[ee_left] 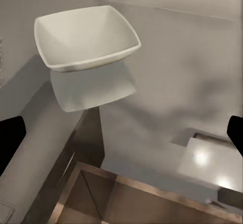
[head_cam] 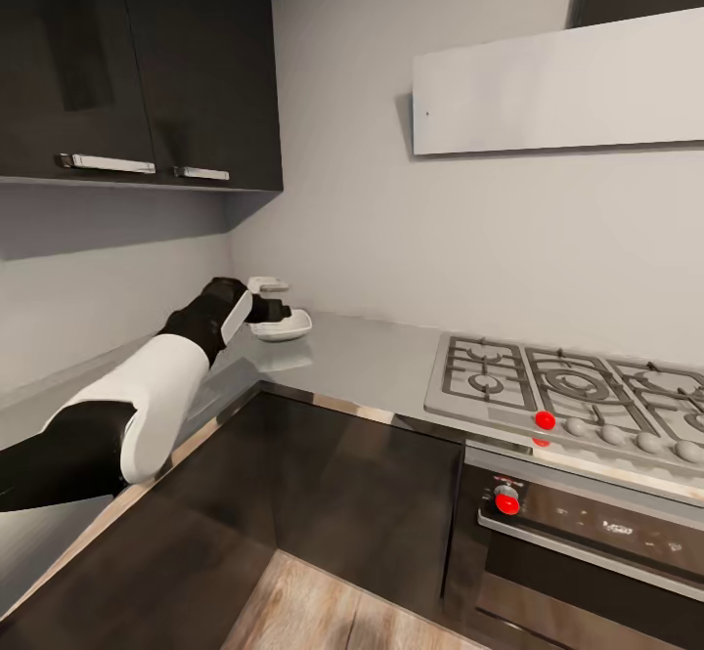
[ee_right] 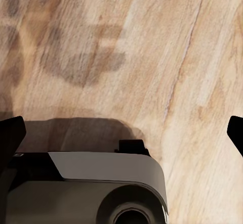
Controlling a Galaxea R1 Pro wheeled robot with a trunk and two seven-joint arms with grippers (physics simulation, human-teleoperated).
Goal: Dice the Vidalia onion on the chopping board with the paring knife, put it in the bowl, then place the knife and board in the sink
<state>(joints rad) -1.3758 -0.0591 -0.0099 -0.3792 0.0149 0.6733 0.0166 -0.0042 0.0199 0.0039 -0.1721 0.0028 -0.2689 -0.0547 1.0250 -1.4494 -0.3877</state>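
The white square bowl (head_cam: 284, 325) stands empty in the corner of the grey top, with its reflection below it. In the left wrist view the bowl (ee_left: 86, 37) lies ahead of my left gripper (ee_left: 121, 138) and apart from it. That gripper is open, its dark fingertips (ee_left: 10, 138) far apart with nothing between them. From the head, my left gripper (head_cam: 272, 300) hovers at the bowl's left rim. My right gripper (ee_right: 121, 135) is open over the wooden floor. The countertop (head_cam: 39, 552) with its pale steel edge runs along the left. The Vidalia onion, sink, chopping board and paring knife are out of view.
A gas hob (head_cam: 577, 386) with one red knob sits on the steel top at the right, over an oven (head_cam: 587, 552). Dark upper cabinets (head_cam: 137, 64) hang above my left arm. A pale hood (head_cam: 557, 83) is on the back wall. Part of my base (ee_right: 86, 188) stands on the floor.
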